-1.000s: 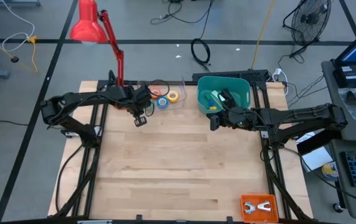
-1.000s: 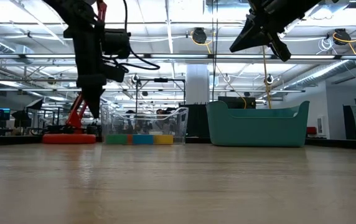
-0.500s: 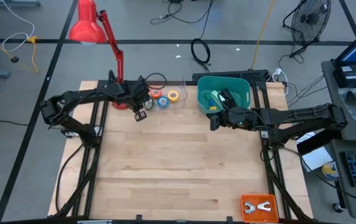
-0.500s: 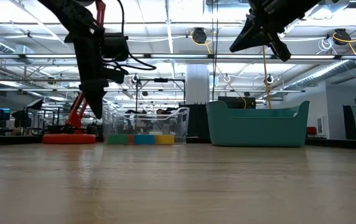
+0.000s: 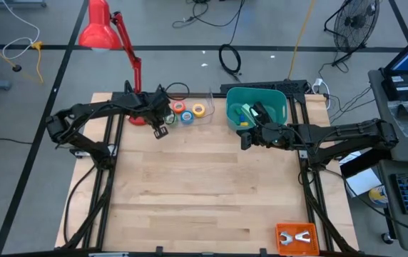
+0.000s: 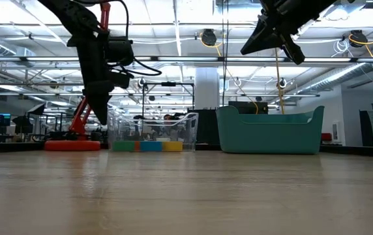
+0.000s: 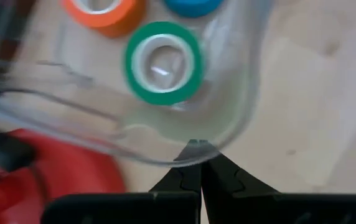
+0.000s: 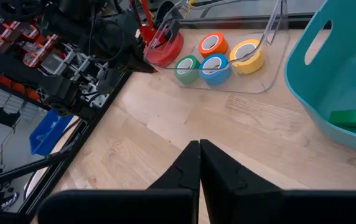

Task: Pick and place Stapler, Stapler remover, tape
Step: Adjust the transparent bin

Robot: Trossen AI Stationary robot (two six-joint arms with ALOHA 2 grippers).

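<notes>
Two arms are showing from above, reaching over a pale wooden table (image 5: 204, 185): the left hand (image 5: 162, 131) is hanging with fingers pressed together just beside the clear tray (image 5: 208, 96) holding the tape (image 5: 189, 114), while the right hand (image 5: 246, 141), likewise closed and carrying nothing, is waiting near the front of the teal bin (image 5: 284, 98). No black bar-shaped stapler is showing on the open boards in this view; a red lamp (image 5: 98, 27) is leaning in at the back corner. From table height, the left hand (image 6: 100, 116) is pointing down well above the boards beside the tray (image 6: 149, 127), and the right hand (image 6: 248, 47) is riding high over the bin (image 6: 271, 130), with a bright workshop of ceiling lights and racks stretching behind. Looking through the left wrist camera, the closed fingertips (image 7: 196, 163) are sitting right at the tray's curved clear wall (image 7: 240, 99), with the green roll (image 7: 163, 63) and orange roll (image 7: 104, 9) inside; a descent from here is likely striking the rim and shoving the tray, since closed fingers cannot straddle a roll. Through the right wrist camera, four rolls (image 8: 218, 58) are sitting together in the tray.
</notes>
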